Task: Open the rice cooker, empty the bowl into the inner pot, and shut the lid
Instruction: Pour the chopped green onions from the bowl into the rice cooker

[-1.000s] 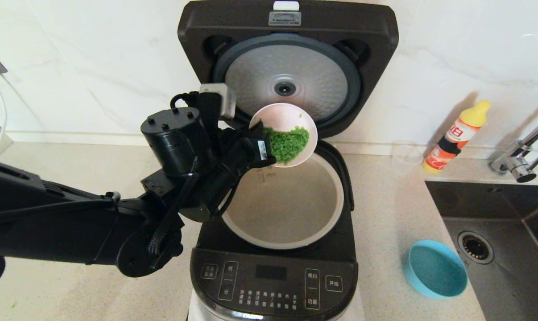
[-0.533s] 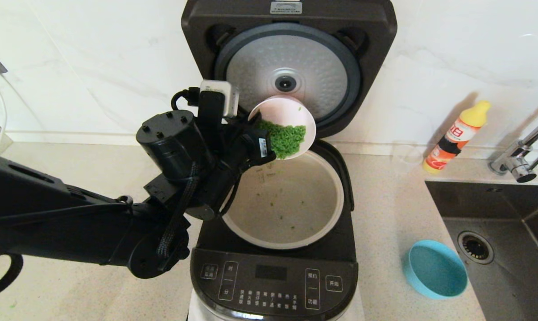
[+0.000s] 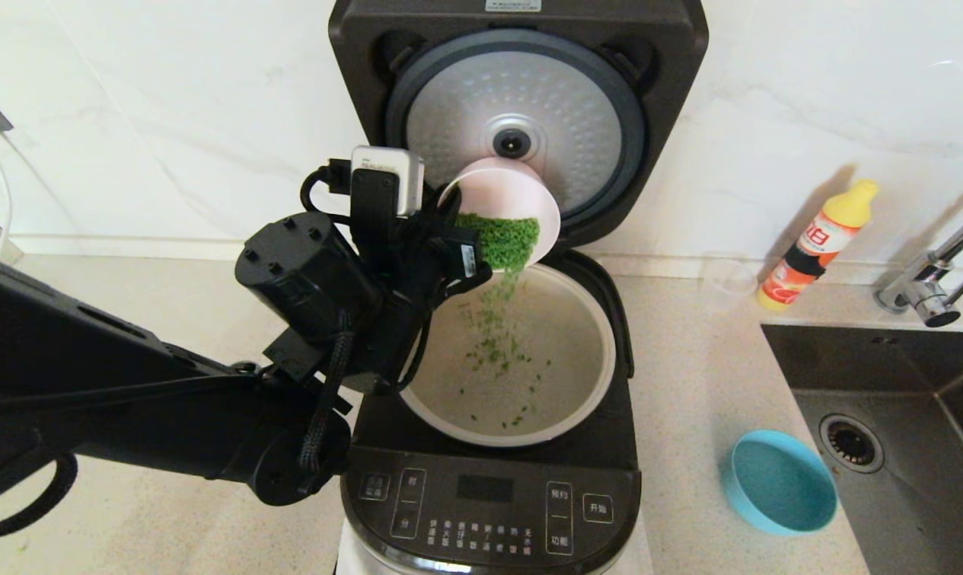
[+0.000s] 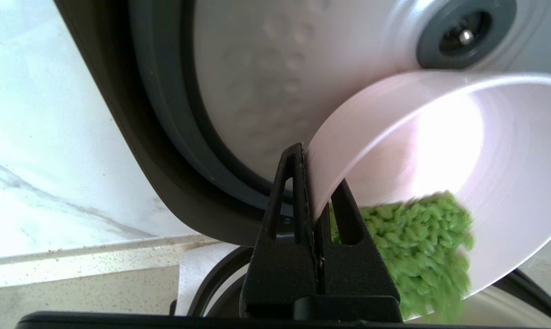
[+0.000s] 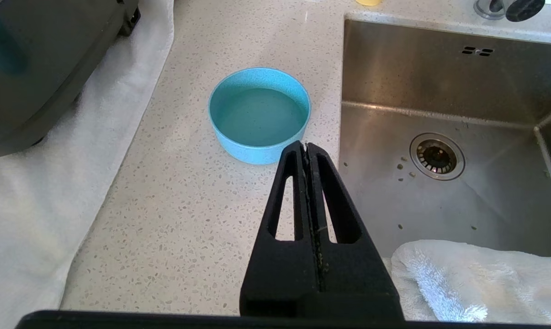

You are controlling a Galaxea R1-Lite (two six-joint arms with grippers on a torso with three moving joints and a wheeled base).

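The black rice cooker (image 3: pixel 489 503) stands in front of me with its lid (image 3: pixel 517 120) raised against the wall, dimpled silver disc facing me. My left gripper (image 3: pixel 469 255) is shut on the rim of a pink bowl (image 3: pixel 504 198), tipped steeply above the inner pot (image 3: pixel 577 391). Green grains (image 3: pixel 504 239) slide out and fall into the pot. In the left wrist view the gripper (image 4: pixel 314 183) pinches the bowl's (image 4: pixel 440 137) rim, one finger inside, with the green grains (image 4: pixel 417 246) beside it. My right gripper (image 5: pixel 306 148) is shut and empty near a blue bowl; it is out of the head view.
A blue bowl (image 3: pixel 778 481) of water sits on the counter right of the cooker, also in the right wrist view (image 5: pixel 258 114). A steel sink (image 3: pixel 905 447) and tap (image 3: pixel 933 283) are at the right. An orange bottle (image 3: pixel 817 243) stands by the wall. A white towel (image 5: pixel 476 278) lies by the sink.
My left gripper has raised and tipped the pink bowl further. Green grains that stayed in the bowl a second ago now pour into the inner pot.
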